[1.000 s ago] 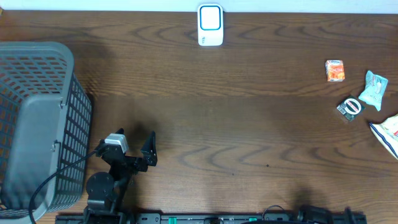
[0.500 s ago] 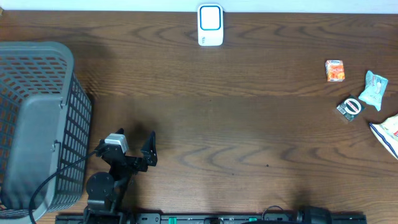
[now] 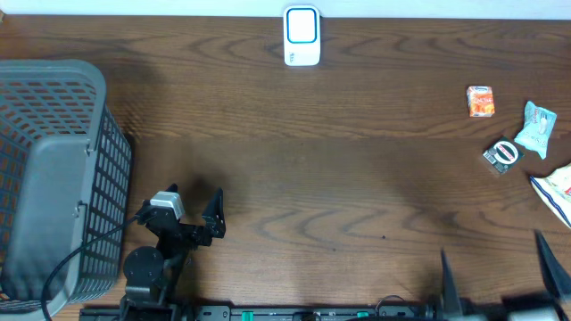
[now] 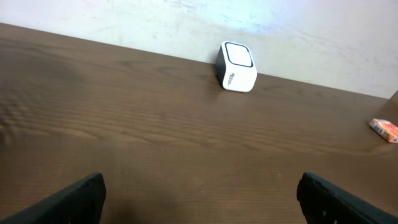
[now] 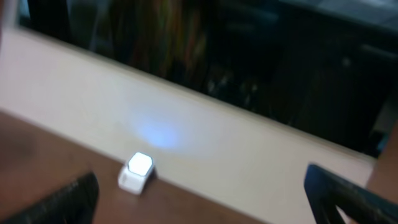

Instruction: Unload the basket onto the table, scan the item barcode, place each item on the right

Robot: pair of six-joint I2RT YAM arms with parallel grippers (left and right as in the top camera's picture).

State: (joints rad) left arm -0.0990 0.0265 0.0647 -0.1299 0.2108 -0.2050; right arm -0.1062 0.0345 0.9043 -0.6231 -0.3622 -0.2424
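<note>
Right fingers (image 3: 445, 275) have risen wide at the table (image 3: 357, 178) edge; left fingers (image 4: 74, 198) wide.

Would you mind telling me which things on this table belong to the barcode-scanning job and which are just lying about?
Part of the job: white scanner at the far edge; candidate items on the right: orange box, teal packet, black-and-white pack, white-and-blue packet.

Lying about: grey basket on the left, probably not needed for scanning.

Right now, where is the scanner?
Overhead view: the white scanner stands centred at the table's far edge, well apart from the basket on the left and the orange box on the right.
</note>
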